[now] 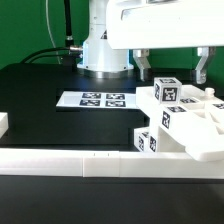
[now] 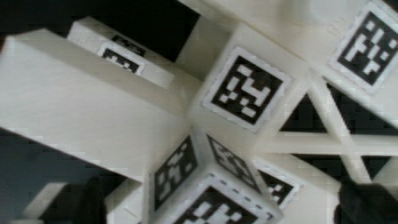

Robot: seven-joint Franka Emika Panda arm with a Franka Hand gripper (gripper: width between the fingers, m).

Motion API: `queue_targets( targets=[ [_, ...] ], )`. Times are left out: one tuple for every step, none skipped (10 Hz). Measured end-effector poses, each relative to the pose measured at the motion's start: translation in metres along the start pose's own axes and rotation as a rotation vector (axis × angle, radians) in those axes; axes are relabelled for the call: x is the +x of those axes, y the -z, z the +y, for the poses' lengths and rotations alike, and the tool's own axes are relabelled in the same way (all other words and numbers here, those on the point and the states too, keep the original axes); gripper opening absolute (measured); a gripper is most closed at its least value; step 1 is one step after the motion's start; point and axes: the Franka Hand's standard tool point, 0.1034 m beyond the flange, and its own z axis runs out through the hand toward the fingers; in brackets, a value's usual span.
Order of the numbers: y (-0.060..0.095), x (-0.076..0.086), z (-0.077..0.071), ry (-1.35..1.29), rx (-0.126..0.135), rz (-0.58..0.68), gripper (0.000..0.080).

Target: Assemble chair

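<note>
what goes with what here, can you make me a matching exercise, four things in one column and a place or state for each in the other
Things:
1. chair
2. marker board
3. border rail
4. gripper

Places or states:
A. flat on the black table, at the exterior view's left of the chair
B. long and low along the near edge
C. above the chair, fingers pointing down
D. white tagged pieces joined, at the exterior view's right

Pairs: 1-D, 2-A, 3-B, 4-C
</note>
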Motion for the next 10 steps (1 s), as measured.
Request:
queue_targets(
  targets=[
    [0.001,0.001,0.001,0.117,-0.001,-0.003,0.0649],
    [0.000,0.002,0.002,0.240,-0.001,-0.002,0.0649],
    [-0.002,0.003,0.003,0.347,-0.003,0.001,0.0649],
    [-0.005,0.004,0.003,0.406,-0.004,0.005,0.0649],
    [-0.008,0.004,0.003,0.517,-0.006,0.011,0.0649],
    [-0.010,0.003,0.003,0.610,-0.014,0.010,0.0649],
    [-0.009,0.003,0.003,0.678,-0.020,0.010,0.0649],
    [-0.009,0.004,0.004,0.746,-0.026,0.011,0.0649],
    [-0.009,0.004,0.004,0.773,-0.026,0.011,0.0649],
    [-0.009,0.004,0.004,0.753,-0.026,0.011,0.0640]
  ],
)
